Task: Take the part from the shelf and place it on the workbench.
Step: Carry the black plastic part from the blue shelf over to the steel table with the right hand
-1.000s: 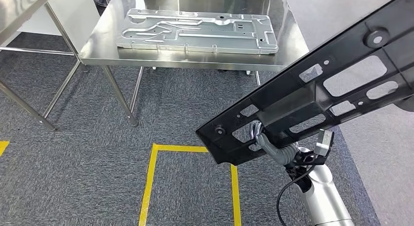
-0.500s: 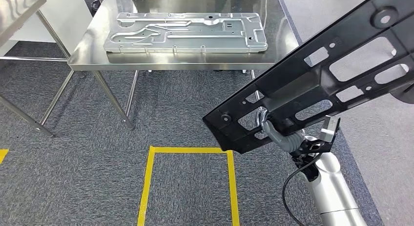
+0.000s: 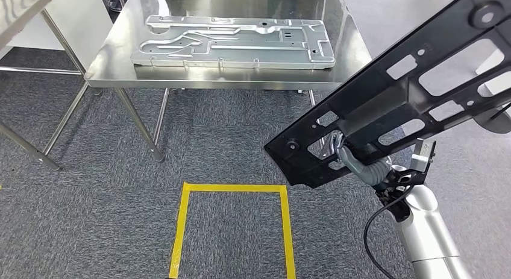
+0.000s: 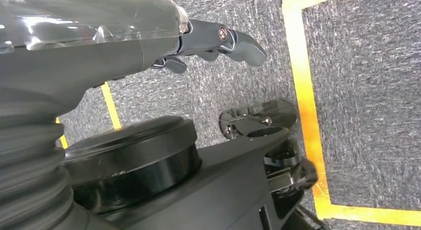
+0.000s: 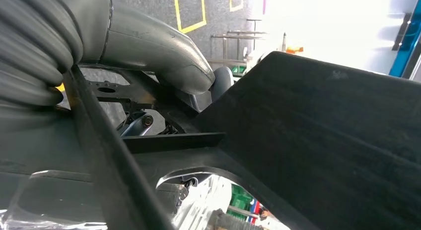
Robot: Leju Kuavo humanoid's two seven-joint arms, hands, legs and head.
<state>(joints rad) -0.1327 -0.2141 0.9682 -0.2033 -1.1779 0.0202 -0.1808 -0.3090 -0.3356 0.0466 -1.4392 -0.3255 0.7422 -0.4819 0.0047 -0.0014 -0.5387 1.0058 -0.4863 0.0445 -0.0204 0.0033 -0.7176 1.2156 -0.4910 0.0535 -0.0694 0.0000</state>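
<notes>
One black part (image 3: pixel 410 86) is sitting up in the air, over the grey carpet (image 3: pixel 90 213) and not on any table. It is long and flat with many holes cut in it, and it is tilting, with its low end near the floor square and its high end going off toward the far right. The right hand (image 3: pixel 355 164) is holding it from below, with its fingers hooking through one hole near the low end. In the right wrist view the thick thumb (image 5: pixel 159 51) is pressing against the black part (image 5: pixel 322 140).

The left hand (image 4: pixel 149 36) is hanging over the carpet, with its fingers (image 4: pixel 233 38) curling a little and holding nothing.

One shiny workbench (image 3: pixel 114 62) is standing ahead. One silver metal plate (image 3: pixel 235 43) is lying flat on it, reaching almost from the left edge to the right edge, close to the front edge.

One square of yellow tape (image 3: pixel 232 187) is lying on the carpet, in front of the workbench.
</notes>
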